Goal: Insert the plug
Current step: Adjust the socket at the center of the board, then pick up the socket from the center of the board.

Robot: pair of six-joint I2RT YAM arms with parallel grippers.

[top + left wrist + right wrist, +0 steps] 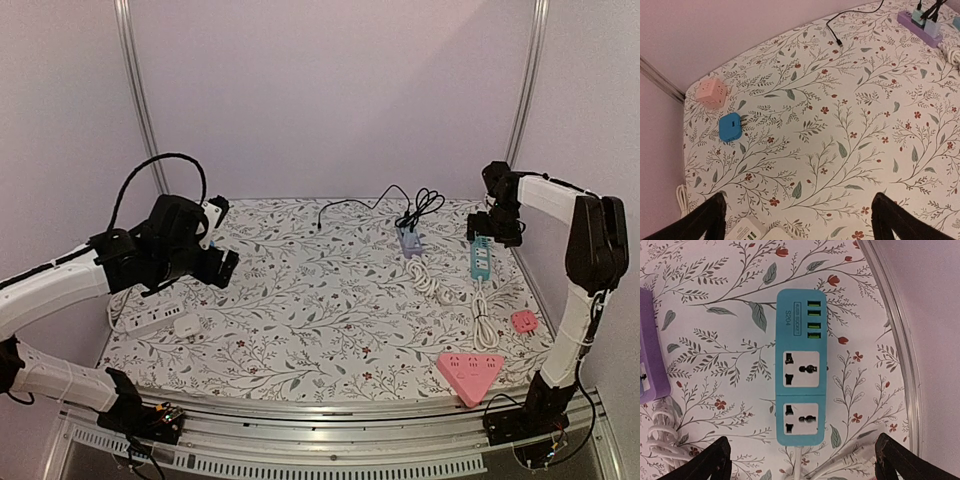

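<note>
Top view first: the left gripper hangs over the left side of the flowered table, jaws spread and empty, with a white power strip on the cloth just near of it. On the far right, the right gripper hovers at the far end of the teal power strip. Left of that lies the purple power strip, with black plugs standing in it. A white cable coil sprawls between the two strips, and a pink triangular strip and a small pink block sit near right, well clear. Left wrist view now: fingers wide apart with nothing between them, a blue adapter and a pink cube far left, and a loose black cable end lying free toward the far middle. Right wrist view: fingers fully released with only cloth and the near end of the teal strip between them. Both of its sockets are bare. So no plug is in either gripper, and the only seated plugs on show are those in the purple strip. If the teal strip is the target, I'd say the job is all ahead: fetch a plug, then insert it. Which plug is meant, I cannot tell. The white cord crowding the teal strip's near end looks like the main nuisance.
</note>
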